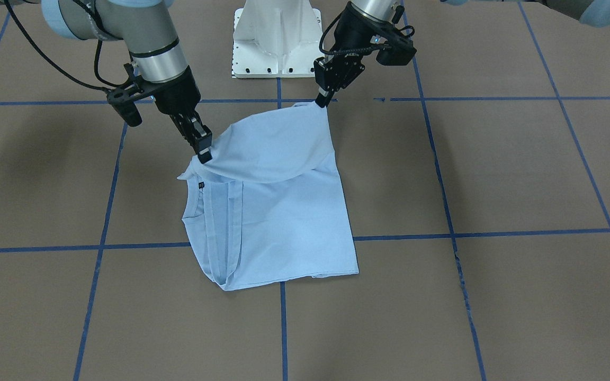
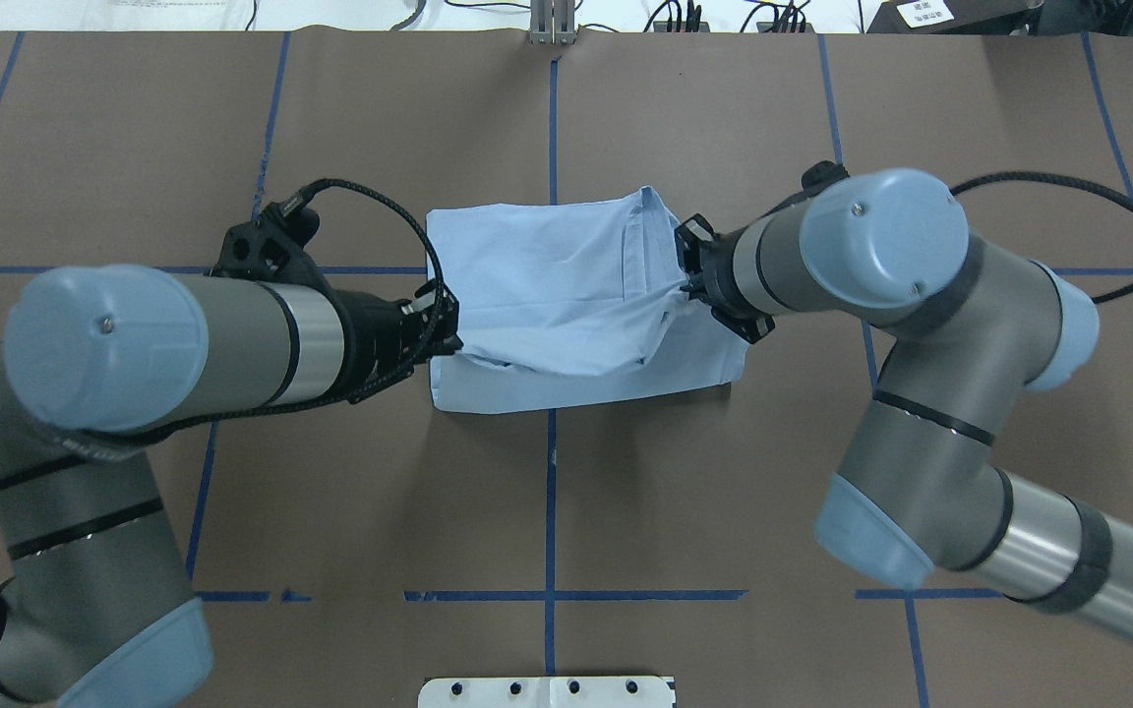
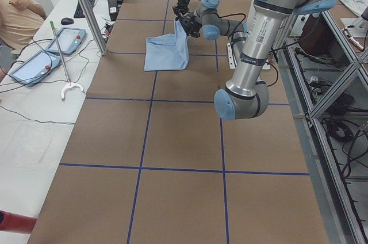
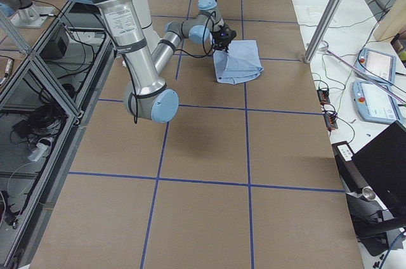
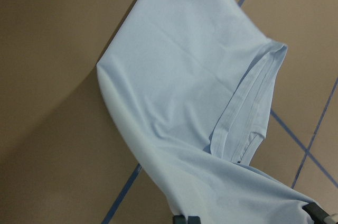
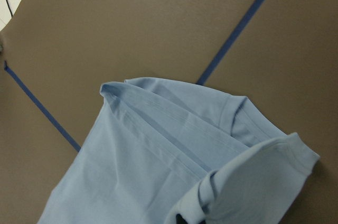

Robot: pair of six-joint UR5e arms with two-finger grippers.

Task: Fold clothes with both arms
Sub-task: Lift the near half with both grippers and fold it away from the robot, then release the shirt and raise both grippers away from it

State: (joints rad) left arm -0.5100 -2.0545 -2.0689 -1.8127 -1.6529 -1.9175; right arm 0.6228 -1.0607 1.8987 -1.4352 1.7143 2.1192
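- One T-shirt (image 1: pixel 284 222) lay partly folded mid-table (image 1: pixel 511 169), with one white pedestal base (image 1: pixel 277 42) at its 12 o'clock, apart.
- Two grippers: left gripper (image 1: pixel 322 100) pinched its 1 o'clock corner, and right gripper (image 1: pixel 204 153) pinched its 10 o'clock edge, both raised.

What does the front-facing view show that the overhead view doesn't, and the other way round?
Front-facing only: the black neck label on the shirt. Overhead only: loose cables beyond the table. Shared: the light blue T-shirt, half folded, its robot-side edge lifted by the left tool and right tool, both shut on it.
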